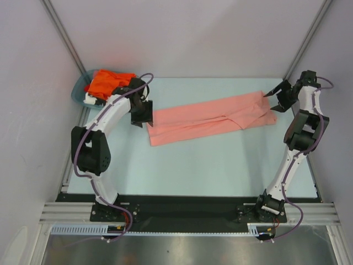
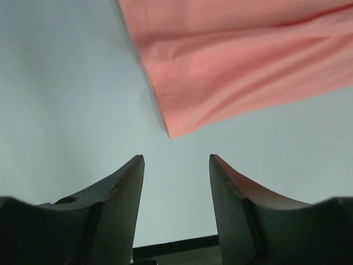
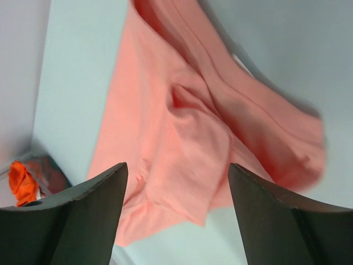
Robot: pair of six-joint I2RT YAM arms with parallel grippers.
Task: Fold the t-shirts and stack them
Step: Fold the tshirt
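The left claw (image 2: 176, 161) is open to a medium gap with nothing between its 2 dark fingers (image 2: 118, 187). In its wrist view it hangs over bare pale surface (image 2: 66, 83), with the nearest corner of the salmon-pink t-shirt (image 2: 231, 72) just above the gap. In the top view this left claw (image 1: 144, 117) sits at the left end of that shirt, left of centre.

The right claw (image 3: 177, 171) is spread wide and also holds nothing. In its wrist view the shirt's rumpled end, where layers overlap, fills the space between the fingers. In the top view it (image 1: 274, 95) hovers at the upper right, by the shirt's right end.

The salmon-pink t-shirt (image 1: 209, 118) lies folded into 1 long band across the middle of the surface (image 1: 209, 171), slanting from lower left to upper right. The bright orange t-shirt (image 1: 108, 81) is bunched in the teal basket (image 1: 78, 90) at the upper left, behind the left arm.
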